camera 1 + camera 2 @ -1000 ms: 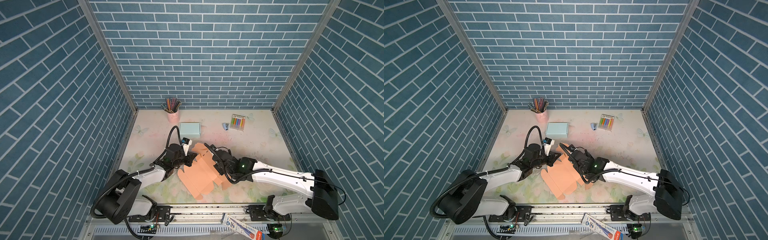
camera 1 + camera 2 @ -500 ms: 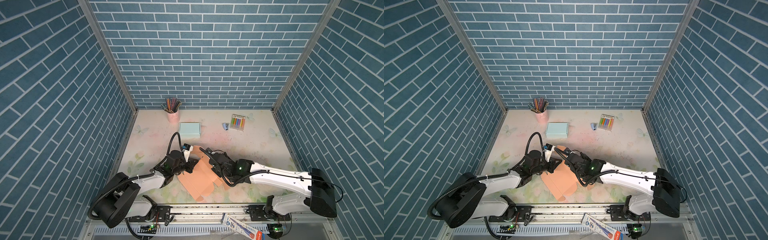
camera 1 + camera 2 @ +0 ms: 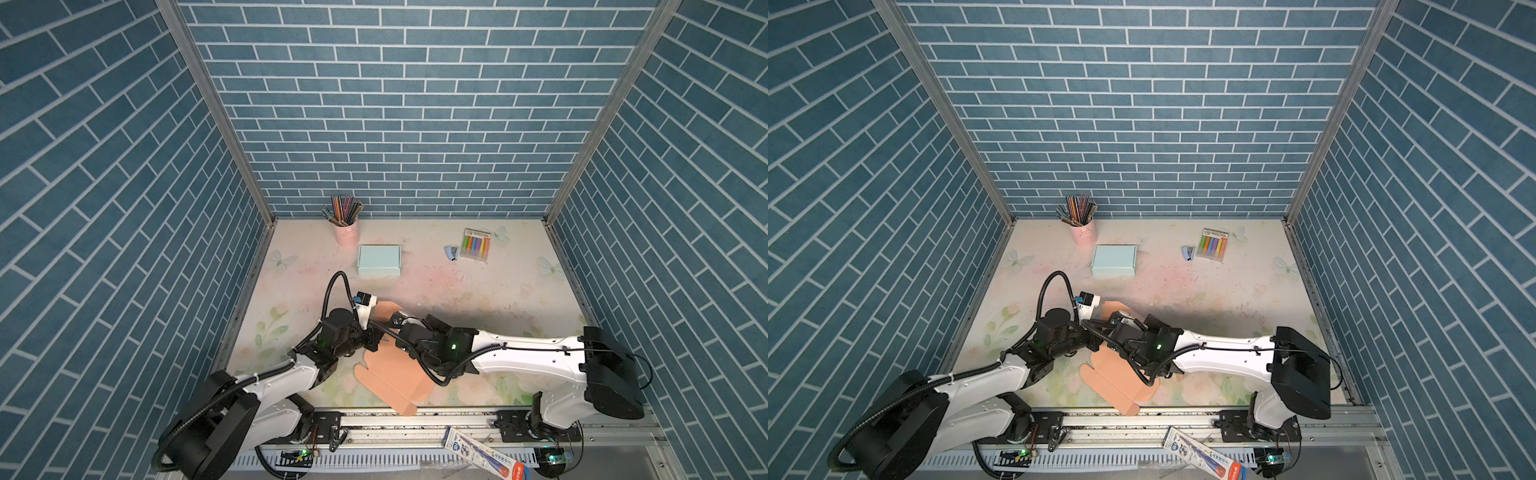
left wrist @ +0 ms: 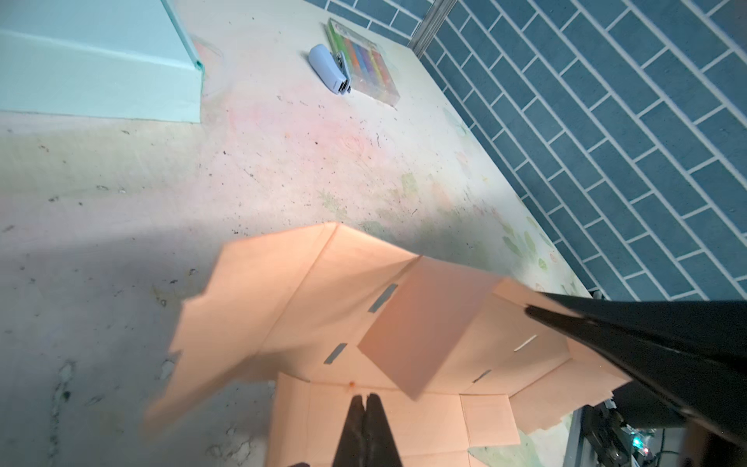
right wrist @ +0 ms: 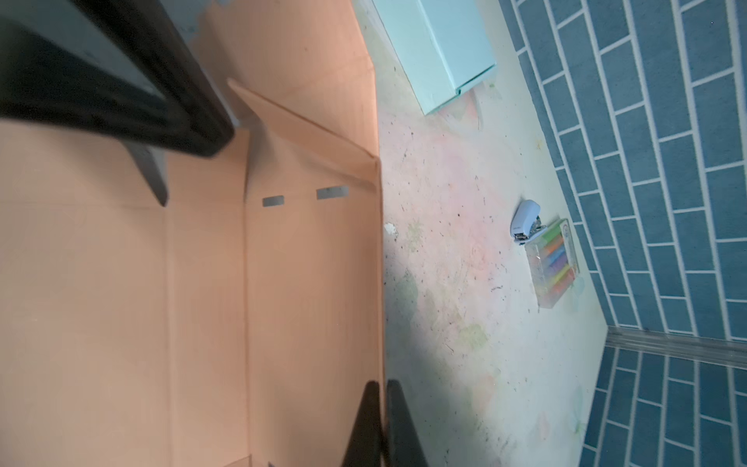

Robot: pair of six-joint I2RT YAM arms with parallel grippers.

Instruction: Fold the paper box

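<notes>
A pencil cup [image 3: 346, 232] stands at the blue box's back-left corner; well to its right lie a stapler [image 3: 452, 252] and markers [image 3: 476, 245], touching.

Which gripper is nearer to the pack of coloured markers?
Right. The right gripper pinches the paper box's raised wall on the side facing the marker pack; the left gripper, shut, is over the box's floor panel, farther from the pack.

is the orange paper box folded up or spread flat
Partly folded: the salmon-orange cardboard box blank lies mostly spread flat; one flap stands raised, and no closed box is formed yet.
</notes>
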